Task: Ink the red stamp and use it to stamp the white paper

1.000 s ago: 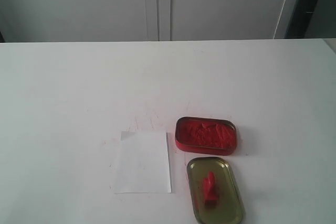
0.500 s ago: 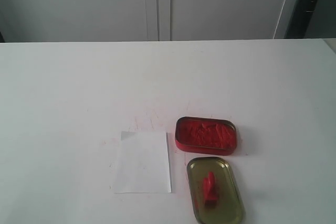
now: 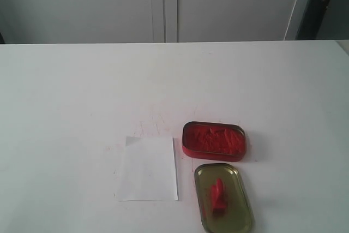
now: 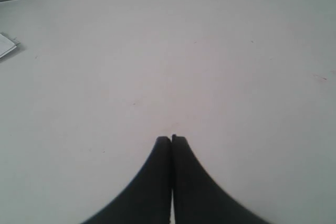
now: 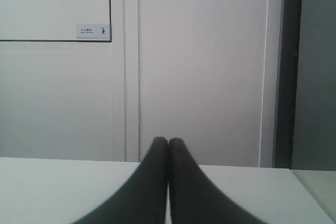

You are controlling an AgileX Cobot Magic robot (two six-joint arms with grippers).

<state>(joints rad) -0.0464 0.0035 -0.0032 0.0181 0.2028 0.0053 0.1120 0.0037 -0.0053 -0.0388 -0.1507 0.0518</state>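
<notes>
The red stamp (image 3: 218,195) stands upright inside the gold-coloured tin lid (image 3: 235,219) near the front of the table. Just behind the lid sits the open red ink tin (image 3: 214,140), full of red ink paste. To the left of both lies the white paper (image 3: 148,168), flat, with its far left corner creased. Neither arm shows in the exterior view. My left gripper (image 4: 171,138) is shut with nothing in it, above bare white table. My right gripper (image 5: 168,141) is also shut and empty, pointing toward a grey wall over the table.
The white table (image 3: 82,96) stretches wide around the objects. Grey cabinet panels (image 3: 163,4) stand behind its far edge. A white object (image 4: 6,44) lies at the border of the left wrist view.
</notes>
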